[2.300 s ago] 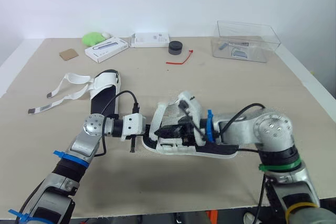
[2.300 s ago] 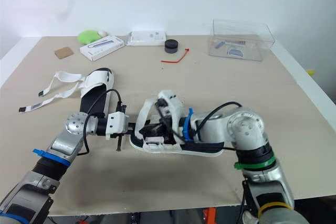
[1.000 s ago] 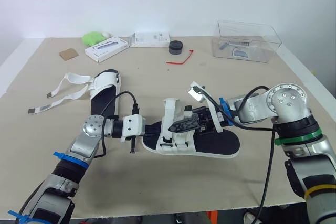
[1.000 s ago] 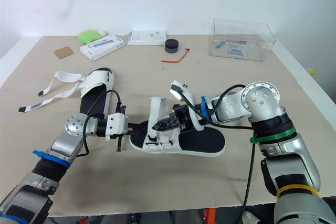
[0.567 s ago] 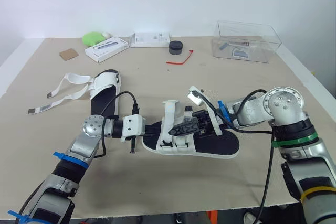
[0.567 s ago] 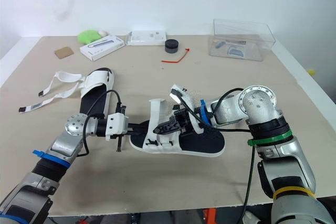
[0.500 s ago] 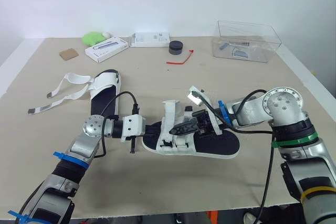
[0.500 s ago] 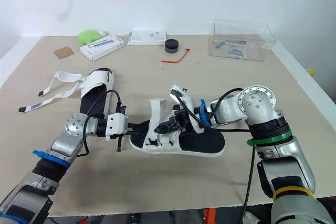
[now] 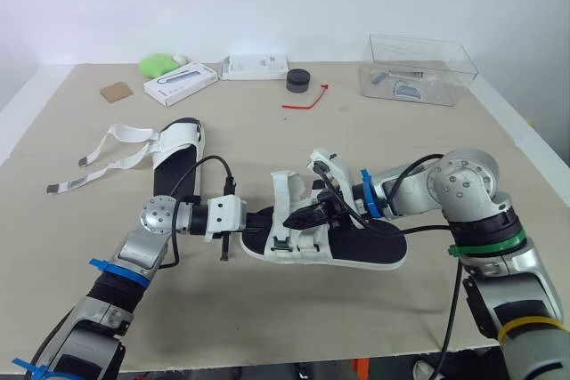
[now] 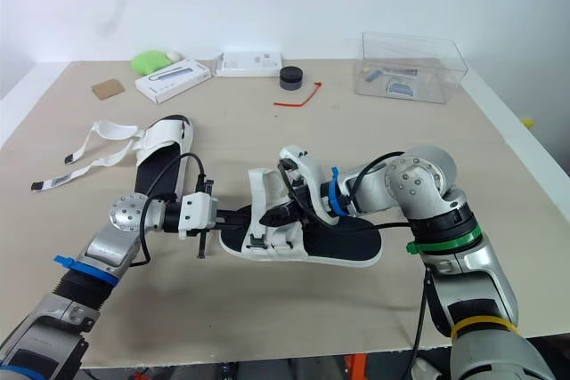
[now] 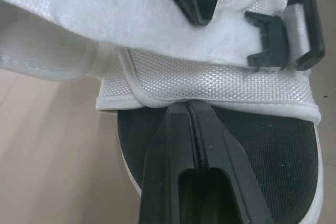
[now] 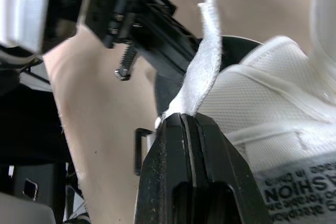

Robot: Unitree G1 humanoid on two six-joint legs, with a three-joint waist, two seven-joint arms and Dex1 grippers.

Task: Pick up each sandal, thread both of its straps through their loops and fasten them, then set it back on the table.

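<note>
Black-soled sandal [image 9: 378, 254] lies flat; right pincer [image 12: 183, 119] grips its white strap [image 12: 202, 72].

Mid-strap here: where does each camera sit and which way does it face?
Left eye view: on the head, looking forward and down at the table; both arms show, left gripper and right gripper at the sandal.
Right eye view: its stereo twin, same scene.
Left wrist view: along the left fingers onto the sandal's footbed.
Right wrist view: along the right fingers pinching the strap.
Both wrist views share the sandal's white upper.
</note>
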